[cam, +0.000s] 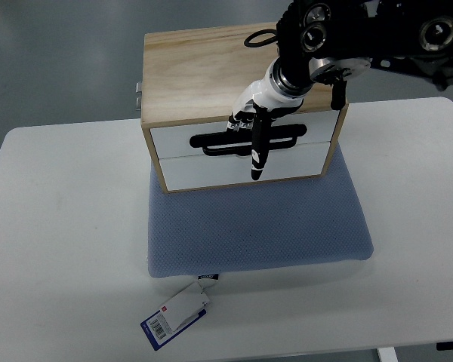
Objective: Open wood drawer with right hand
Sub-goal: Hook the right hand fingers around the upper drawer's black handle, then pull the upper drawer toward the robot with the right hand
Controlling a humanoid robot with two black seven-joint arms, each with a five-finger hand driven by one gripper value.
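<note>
As one right hand hooks its slot, two-drawer wooden box

A single camera looks steeply down from the robot's side, fairly near, taking in most of the white desk; its far edge is only partly hidden behind the drawer box.

A white surface fills most of the view. On it lies a blue-grey cushion, near the centre. A small tag with a barcode hangs from the cushion at about 7 o'clock. Grey floor shows beyond the surface, toward 12 o'clock.
</note>
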